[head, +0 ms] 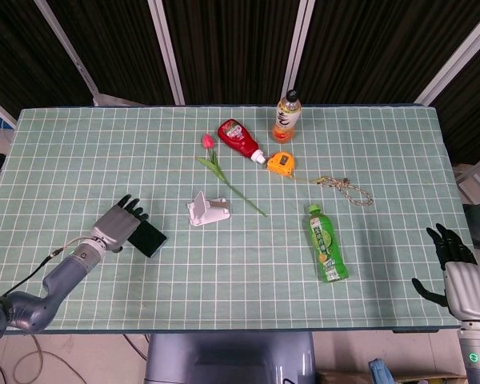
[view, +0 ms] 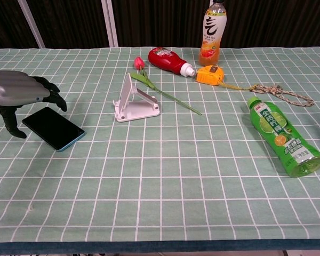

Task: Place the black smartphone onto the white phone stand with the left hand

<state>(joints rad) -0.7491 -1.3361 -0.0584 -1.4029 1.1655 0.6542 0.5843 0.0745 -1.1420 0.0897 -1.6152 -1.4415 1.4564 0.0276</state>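
Phone lies flat on cloth, well left of stand, your L hand hovers over its far-left end, fingers apart, prob. not touching; thin, stiff, slick, so pinch the long edges.

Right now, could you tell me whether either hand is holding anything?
Nothing is held: the left hand hovers open over the black smartphone; the right hand is empty.

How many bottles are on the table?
3. The orange drink bottle stands upright at the far edge, the red ketchup bottle lies beside it, and the green bottle lies nearer, on the right.
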